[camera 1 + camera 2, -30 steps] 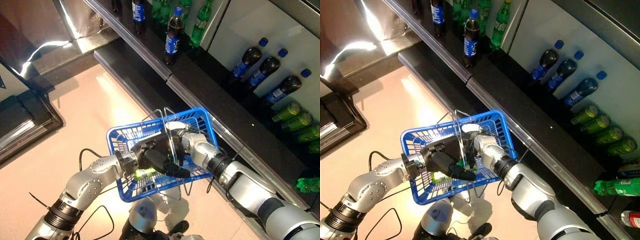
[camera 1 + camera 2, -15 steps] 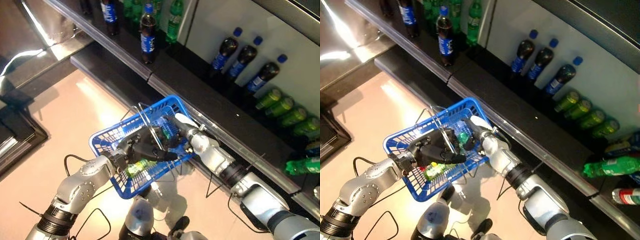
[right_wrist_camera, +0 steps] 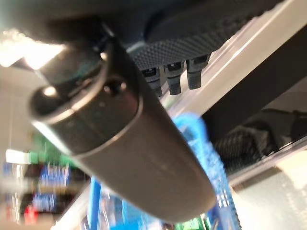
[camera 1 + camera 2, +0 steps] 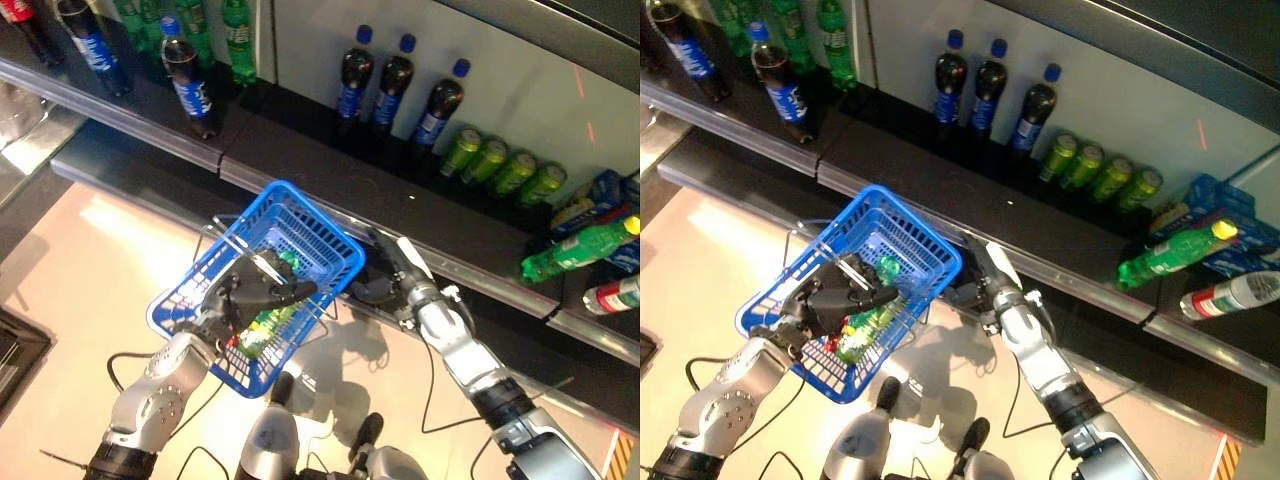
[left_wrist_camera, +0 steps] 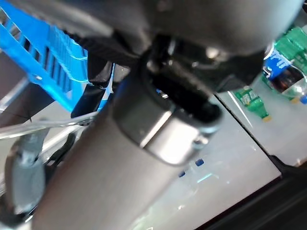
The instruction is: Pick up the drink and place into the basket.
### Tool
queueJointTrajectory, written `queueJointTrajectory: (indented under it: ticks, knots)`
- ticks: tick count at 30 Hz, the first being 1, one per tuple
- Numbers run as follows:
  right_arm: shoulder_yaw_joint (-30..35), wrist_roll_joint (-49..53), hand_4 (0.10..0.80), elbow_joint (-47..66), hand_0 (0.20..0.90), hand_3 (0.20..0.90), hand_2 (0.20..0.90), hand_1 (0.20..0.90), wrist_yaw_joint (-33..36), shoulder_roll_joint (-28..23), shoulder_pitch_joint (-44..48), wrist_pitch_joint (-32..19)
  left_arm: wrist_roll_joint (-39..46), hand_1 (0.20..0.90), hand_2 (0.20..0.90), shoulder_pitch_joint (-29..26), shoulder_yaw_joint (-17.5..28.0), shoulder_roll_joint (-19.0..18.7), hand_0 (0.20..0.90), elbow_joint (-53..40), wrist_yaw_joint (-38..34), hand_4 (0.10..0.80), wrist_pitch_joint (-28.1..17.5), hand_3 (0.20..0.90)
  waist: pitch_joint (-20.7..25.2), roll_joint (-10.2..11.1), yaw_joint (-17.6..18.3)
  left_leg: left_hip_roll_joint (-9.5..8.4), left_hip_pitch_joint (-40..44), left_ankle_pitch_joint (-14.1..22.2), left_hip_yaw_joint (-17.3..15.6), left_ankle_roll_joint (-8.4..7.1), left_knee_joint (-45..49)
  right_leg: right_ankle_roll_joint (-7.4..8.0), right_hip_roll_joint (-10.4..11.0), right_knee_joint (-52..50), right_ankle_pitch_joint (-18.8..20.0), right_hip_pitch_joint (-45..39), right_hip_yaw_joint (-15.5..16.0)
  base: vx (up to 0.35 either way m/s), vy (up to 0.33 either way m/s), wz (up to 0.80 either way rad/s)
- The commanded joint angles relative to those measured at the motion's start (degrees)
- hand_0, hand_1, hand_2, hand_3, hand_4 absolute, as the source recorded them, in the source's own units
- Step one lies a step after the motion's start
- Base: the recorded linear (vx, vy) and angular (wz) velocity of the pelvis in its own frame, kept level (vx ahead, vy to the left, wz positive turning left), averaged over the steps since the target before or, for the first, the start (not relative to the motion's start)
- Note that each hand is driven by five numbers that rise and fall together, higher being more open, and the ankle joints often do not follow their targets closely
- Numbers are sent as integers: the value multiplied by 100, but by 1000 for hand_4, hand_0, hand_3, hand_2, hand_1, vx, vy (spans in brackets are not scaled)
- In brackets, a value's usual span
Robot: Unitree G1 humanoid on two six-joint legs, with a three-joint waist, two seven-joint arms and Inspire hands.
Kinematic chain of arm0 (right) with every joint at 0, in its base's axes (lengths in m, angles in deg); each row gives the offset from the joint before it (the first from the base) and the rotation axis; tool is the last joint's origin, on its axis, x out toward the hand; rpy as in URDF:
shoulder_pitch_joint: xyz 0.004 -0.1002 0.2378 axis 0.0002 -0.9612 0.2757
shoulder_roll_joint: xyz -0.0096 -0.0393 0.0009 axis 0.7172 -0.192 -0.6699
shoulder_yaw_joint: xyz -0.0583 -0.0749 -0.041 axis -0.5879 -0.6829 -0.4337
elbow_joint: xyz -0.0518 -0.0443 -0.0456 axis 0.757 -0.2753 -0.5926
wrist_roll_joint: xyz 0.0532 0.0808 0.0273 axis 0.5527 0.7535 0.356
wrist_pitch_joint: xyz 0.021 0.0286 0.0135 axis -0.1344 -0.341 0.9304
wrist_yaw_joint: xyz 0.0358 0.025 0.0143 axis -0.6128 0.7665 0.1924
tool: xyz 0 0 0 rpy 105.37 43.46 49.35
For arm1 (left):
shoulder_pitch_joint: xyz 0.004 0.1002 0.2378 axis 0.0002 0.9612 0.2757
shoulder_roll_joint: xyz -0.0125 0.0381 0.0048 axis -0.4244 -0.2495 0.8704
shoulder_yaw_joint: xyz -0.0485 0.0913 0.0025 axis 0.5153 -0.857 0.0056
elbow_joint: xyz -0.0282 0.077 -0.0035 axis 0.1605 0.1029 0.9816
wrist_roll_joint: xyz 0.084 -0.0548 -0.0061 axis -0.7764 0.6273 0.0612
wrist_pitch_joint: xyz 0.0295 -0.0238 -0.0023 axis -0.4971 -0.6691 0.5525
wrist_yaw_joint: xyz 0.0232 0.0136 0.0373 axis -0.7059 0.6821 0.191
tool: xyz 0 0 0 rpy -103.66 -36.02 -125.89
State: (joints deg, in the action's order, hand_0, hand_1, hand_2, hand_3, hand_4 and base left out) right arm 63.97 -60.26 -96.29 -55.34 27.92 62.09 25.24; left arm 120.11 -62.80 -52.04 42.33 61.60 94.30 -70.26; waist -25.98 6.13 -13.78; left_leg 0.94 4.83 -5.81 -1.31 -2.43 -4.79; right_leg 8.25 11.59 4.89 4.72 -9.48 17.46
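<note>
2 hands work around a blue basket point(image 4: 300, 235) that hangs above the pale floor point(image 4: 90, 250) in front of a dark shelf point(image 4: 300, 140). The left hand point(image 4: 262, 293) sits over the middle of the basket with its fingers curled round the thin wire handle point(image 4: 232, 238), so it carries the basket tilted, the far rim higher than the near one. Inside the basket, under that hand, lies the drink point(image 4: 862, 326), a green bottle on its side with its cap toward the far rim. The right hand point(image 4: 975, 285) is outside the basket, just beside its right wall and close to the shelf's front edge; its white-covered thumb point(image 4: 408, 257) sticks out and it holds nothing, though I cannot tell how far its fingers are spread. On the shelf beyond the basket stand 3 dark bottles with blue caps point(image 4: 392, 85), and to the right of them stand 4 green cans point(image 4: 500, 167) in a row. Farther right of the cans a green bottle with a yellow cap point(image 4: 578, 248) stands upright. To the left of the basket, 1 dark cola bottle point(image 4: 188, 88) stands near the shelf edge, with green bottles point(image 4: 236, 35) behind it.
</note>
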Motion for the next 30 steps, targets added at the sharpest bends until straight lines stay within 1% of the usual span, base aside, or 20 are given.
queueJointTrajectory:
  ticks: [1,3,6,9,13,15,17,18,19,22,24,25,26,27,28,29,30]
  knots:
    - [-196,333,800,93,900,900,900,900,368,-360,-495,-902,430,300,300,-823,473,633,300,-958,596,100,-2192,200,2176,-479,319,-145,143,527,203,109,-21,165,-138,-126,-150,24,5,35,76,-15]
    - [83,420,800,81,900,900,900,900,330,-331,-768,-1169,341,300,300,-645,621,663,300,-744,622,100,-2237,200,2163,-498,406,-131,157,542,139,114,-21,168,-133,-136,-154,43,-40,40,78,-21]
    - [520,591,800,110,900,900,900,900,152,-328,-1193,-1401,-154,300,300,-319,883,649,300,-415,584,100,-2407,200,2165,-514,536,-118,165,561,49,117,-21,178,-126,-155,-166,79,-106,53,86,-6]
    - [874,950,800,5,900,900,900,900,-67,-348,-1514,-1576,-372,300,300,-105,1083,601,300,-74,520,100,-2427,200,2158,-506,630,-111,174,571,-17,123,-21,184,-118,-195,-184,104,-151,64,75,-4]
    - [1461,1591,800,-270,900,900,900,900,-431,-230,-1999,-1873,-515,300,300,273,1417,644,300,577,404,100,-2240,200,2129,-482,754,-111,195,596,-122,149,-21,191,-110,-288,-213,157,-217,72,78,-13]
    - [1791,1939,800,-531,900,900,900,900,-634,-110,-2254,-2048,-480,300,300,488,1553,672,300,1167,507,100,-2191,200,2098,-456,846,-143,215,621,-176,189,-21,215,-95,-396,-183,217,-298,72,97,-8]
    - [1969,2297,800,-795,900,900,900,900,-726,-96,-2337,-2088,-522,300,300,576,1617,661,300,1586,482,100,-2079,200,2080,-452,908,-158,230,636,-216,208,-21,215,-99,-437,-187,245,-393,52,110,-13]
    - [2089,2451,800,-1016,900,900,900,900,-810,-109,-2395,-2136,-470,300,300,643,1655,657,300,1919,584,100,-1993,200,2064,-449,949,-175,237,646,-247,223,-21,218,-103,-459,-180,260,-455,32,105,-25]
    - [2116,2482,800,-1078,900,900,900,900,-823,-113,-2403,-2140,-472,300,300,652,1662,656,300,1998,588,100,-1939,200,2061,-448,954,-180,239,652,-258,227,-21,220,-104,-466,-179,266,-473,40,138,-27]
    - [2284,2789,800,-1653,900,900,900,900,-907,-125,-2529,-2126,-720,300,300,686,1631,676,300,3072,770,100,-1857,200,2026,-425,1096,-275,237,694,-287,283,-21,270,-45,-642,28,428,-710,51,154,-13]
    - [2301,2891,800,-2079,900,900,900,900,-943,-78,-2539,-2130,-871,300,300,572,1561,708,300,3844,807,100,-1836,200,2005,-414,1187,-331,229,724,-352,298,-21,323,23,-745,248,581,-835,28,108,-21]
    - [2306,2894,800,-2266,900,900,900,900,-967,-58,-2516,-2135,-971,300,300,508,1536,725,300,4083,785,100,-1823,200,1992,-411,1208,-349,226,736,-385,299,-21,348,42,-762,325,636,-867,9,82,-19]
    - [2312,2882,800,-2670,900,900,900,900,-1071,-32,-2470,-2220,-1109,300,300,437,1486,748,300,4518,805,100,-1812,200,1973,-409,1231,-368,239,759,-479,283,-21,384,64,-727,431,726,-800,-9,56,-23]
    - [2307,2979,800,-2868,900,900,900,900,-1148,-17,-2427,-2161,-1215,300,300,408,1457,768,300,4710,755,100,-1805,200,1958,-398,1218,-387,254,789,-566,259,-21,423,83,-657,531,788,-671,-20,32,-37]
    - [2300,2966,800,-3170,900,900,900,900,-1271,24,-2380,-2237,-1269,300,300,377,1433,796,300,4920,744,100,-1827,200,1944,-381,1203,-407,266,812,-650,237,-21,464,105,-637,637,861,-527,-45,-8,-70]
    - [2302,2980,800,-3727,900,900,900,900,-1474,47,-2275,-2327,-1343,300,300,296,1357,815,300,5303,783,100,-1818,200,1919,-380,1189,-410,265,835,-762,245,-21,478,69,-714,662,963,-449,-62,-38,-86]
    - [2278,3040,800,-4211,900,900,900,900,-1655,63,-2205,-2424,-1417,300,300,201,1257,809,300,5685,784,100,-1942,200,1923,-403,1201,-392,232,816,-795,277,-21,434,-18,-851,532,990,-509,-62,-48,-93]
